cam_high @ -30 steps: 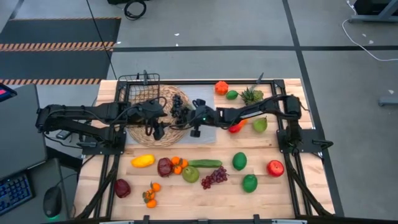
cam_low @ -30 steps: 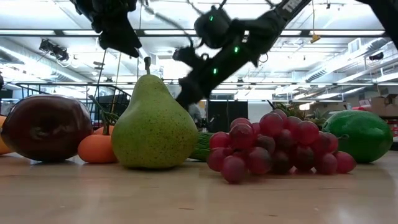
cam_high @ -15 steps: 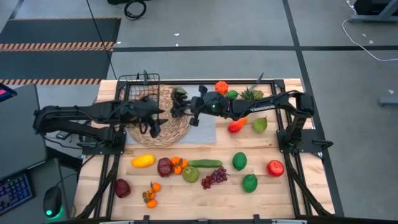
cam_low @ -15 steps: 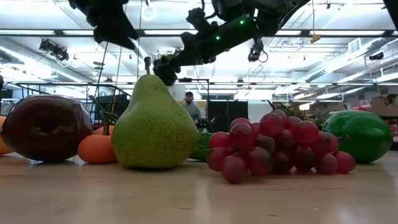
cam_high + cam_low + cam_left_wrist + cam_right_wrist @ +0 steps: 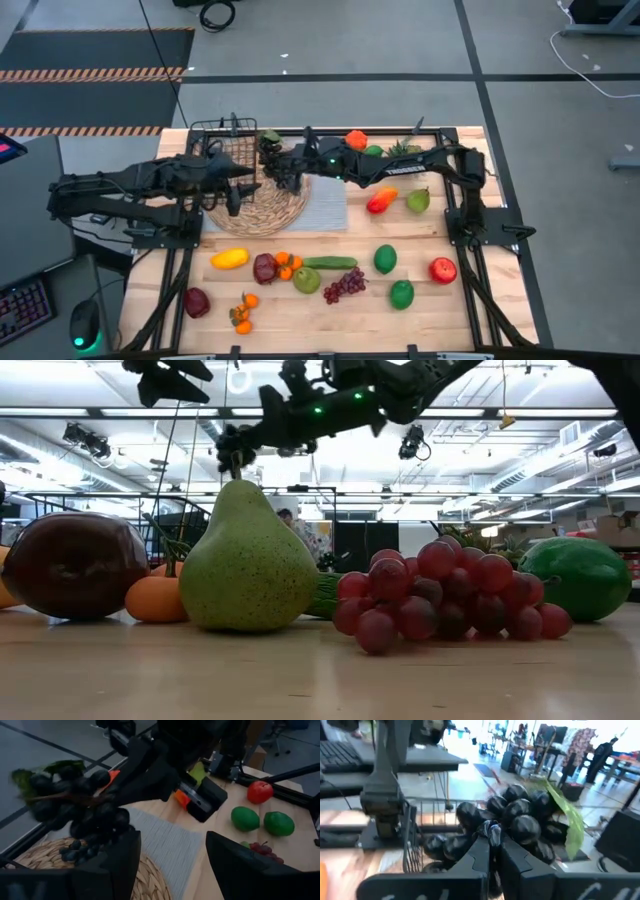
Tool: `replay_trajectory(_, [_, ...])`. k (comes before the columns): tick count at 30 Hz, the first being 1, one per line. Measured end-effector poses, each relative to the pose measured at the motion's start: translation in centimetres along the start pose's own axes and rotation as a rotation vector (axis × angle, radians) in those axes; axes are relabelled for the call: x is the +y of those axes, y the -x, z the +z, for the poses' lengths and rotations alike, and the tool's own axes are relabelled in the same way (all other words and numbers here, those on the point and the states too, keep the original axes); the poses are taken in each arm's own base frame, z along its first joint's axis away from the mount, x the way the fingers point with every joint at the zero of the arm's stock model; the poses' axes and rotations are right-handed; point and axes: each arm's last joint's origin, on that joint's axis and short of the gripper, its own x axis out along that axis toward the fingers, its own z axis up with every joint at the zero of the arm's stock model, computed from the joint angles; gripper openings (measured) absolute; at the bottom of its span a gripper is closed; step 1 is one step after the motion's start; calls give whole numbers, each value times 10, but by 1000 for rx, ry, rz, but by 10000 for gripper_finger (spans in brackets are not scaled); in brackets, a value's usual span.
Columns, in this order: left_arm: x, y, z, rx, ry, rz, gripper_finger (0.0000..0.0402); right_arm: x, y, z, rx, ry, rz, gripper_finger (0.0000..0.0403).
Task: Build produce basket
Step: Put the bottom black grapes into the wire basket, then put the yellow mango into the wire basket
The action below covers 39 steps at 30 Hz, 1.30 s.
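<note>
On the left of your overhead view, beyond the wooden table (image 5: 430,320), lie grey floor, a dark mat with striped edges, and a keyboard and mouse at the lower left corner. Your left gripper (image 5: 232,192) hangs over the round straw mat (image 5: 262,212), fingers spread with nothing between them. The black wire basket (image 5: 222,140) sits at the table's upper left, overlapping the mat's far edge. Your right gripper (image 5: 283,166) reaches to the basket's right rim, fingers pinching the stem of the dark grapes (image 5: 517,820), which hang in the air there. A grey cloth (image 5: 325,205) lies just right of the mat. Lower centre, loose produce includes a green pear (image 5: 248,560) and red grapes (image 5: 440,600). From table height you see a ceiling with strip lights.
</note>
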Motion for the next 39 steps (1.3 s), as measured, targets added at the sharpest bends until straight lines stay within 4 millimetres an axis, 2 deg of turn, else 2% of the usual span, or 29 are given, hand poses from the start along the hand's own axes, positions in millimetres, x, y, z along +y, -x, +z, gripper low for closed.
replay_trajectory(8, [-1, 2, 1, -12, -11, -14, 231, 4, -33, -5, -25, -13, 20, 22])
replay_trajectory(17, [-2, 3, 2, -32, -23, -23, 231, 12, -73, -25, -35, -39, 71, 23])
replay_trajectory(21, [-2, 3, 2, -31, -20, -23, 231, 14, -84, -30, -39, -39, 73, 23])
replay_trajectory(26, [-2, 3, 1, -23, -22, -23, 231, 14, -87, -32, -38, -39, 70, 33])
replay_trajectory(30, [-1, 3, 0, -11, -26, -20, 231, 12, -87, -35, -9, -52, 80, 76])
replay_trajectory(34, [-1, 3, 0, -8, -27, -19, 231, 9, -87, -38, 18, -63, 114, 147])
replay_trajectory(39, [-1, 3, 0, -8, -27, -19, 231, 6, -87, -43, 78, -86, 36, 241])
